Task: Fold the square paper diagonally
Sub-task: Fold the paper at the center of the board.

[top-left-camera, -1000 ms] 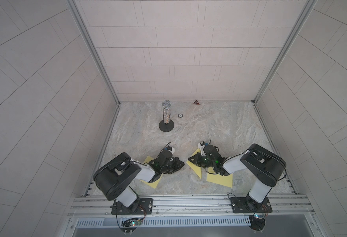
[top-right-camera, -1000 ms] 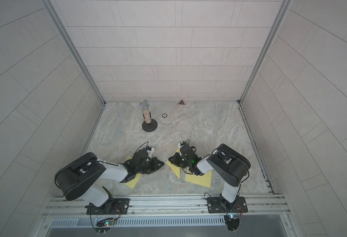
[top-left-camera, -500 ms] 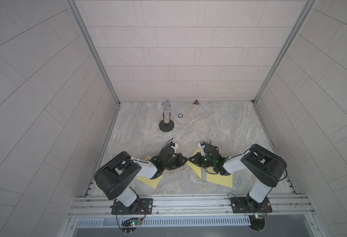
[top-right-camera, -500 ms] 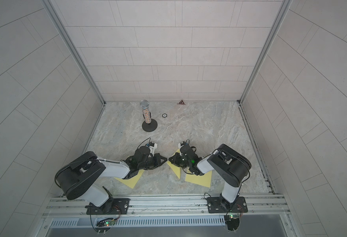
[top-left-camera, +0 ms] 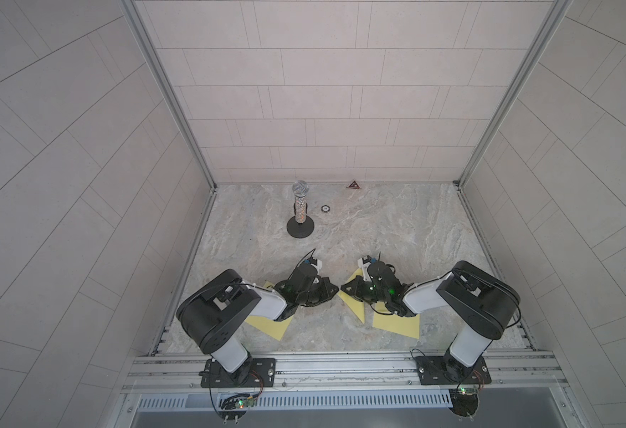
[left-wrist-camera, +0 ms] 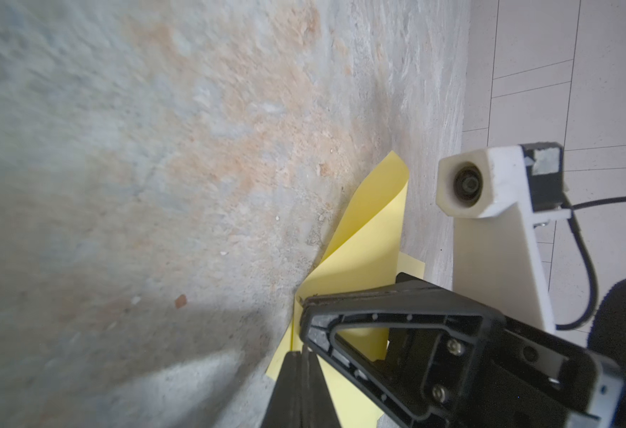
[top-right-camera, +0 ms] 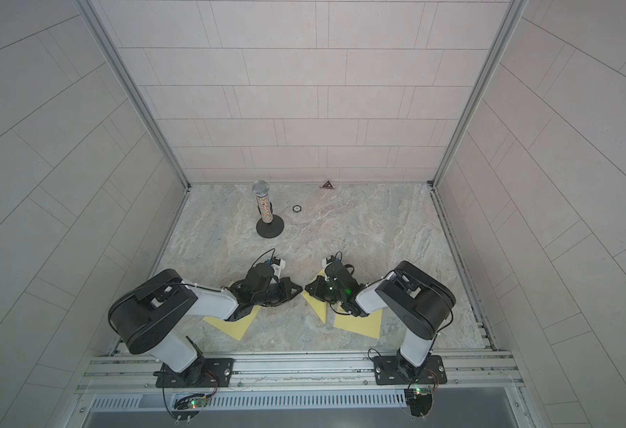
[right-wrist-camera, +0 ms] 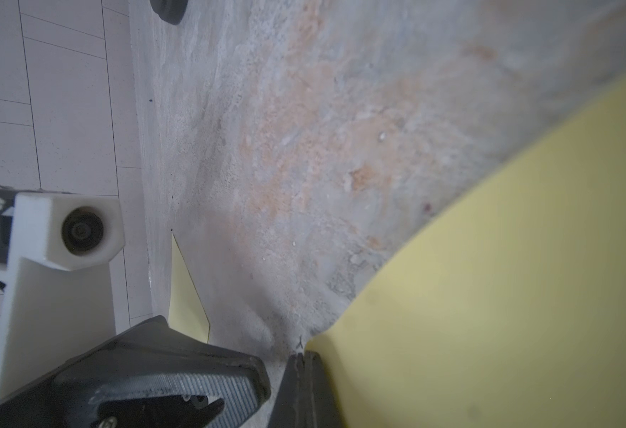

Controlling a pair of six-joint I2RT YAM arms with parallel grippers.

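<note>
Yellow paper (right-wrist-camera: 489,296), corner pinched in right hand (right-wrist-camera: 299,358), curling upward

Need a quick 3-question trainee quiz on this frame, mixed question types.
1. Short answer: what stands upright toward the back of the table?
2. True or false: the left gripper and the right gripper are both wide open.
3. The right gripper's tips meet: A) the back wall B) a corner of the yellow paper C) nothing at all.
Key: 1. A microphone. 2. False: both are shut, tips close together. 3. B.
</note>
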